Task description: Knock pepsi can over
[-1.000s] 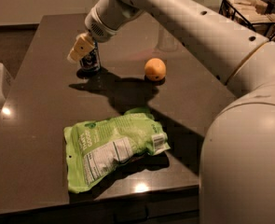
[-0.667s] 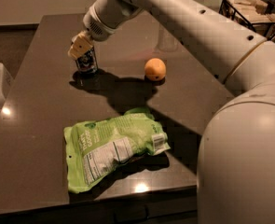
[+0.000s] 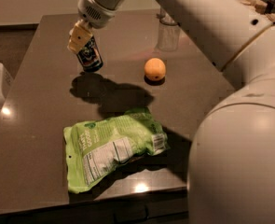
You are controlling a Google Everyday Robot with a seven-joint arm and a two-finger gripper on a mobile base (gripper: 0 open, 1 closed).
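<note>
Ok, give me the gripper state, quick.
Gripper: at the top of the tilted pepsi can; closed.

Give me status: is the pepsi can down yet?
Not yet. Done: the gripper is at the top of the pepsi can, far left of the table. In hand: the can leans, top tipped left, not flat. Left: push on until it lies on its side. The orange and green bag sit apart from it.

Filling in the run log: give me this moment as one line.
hand: at pepsi can top | pepsi can: tilted, not flat | nearby: orange, green bag, glass
</note>
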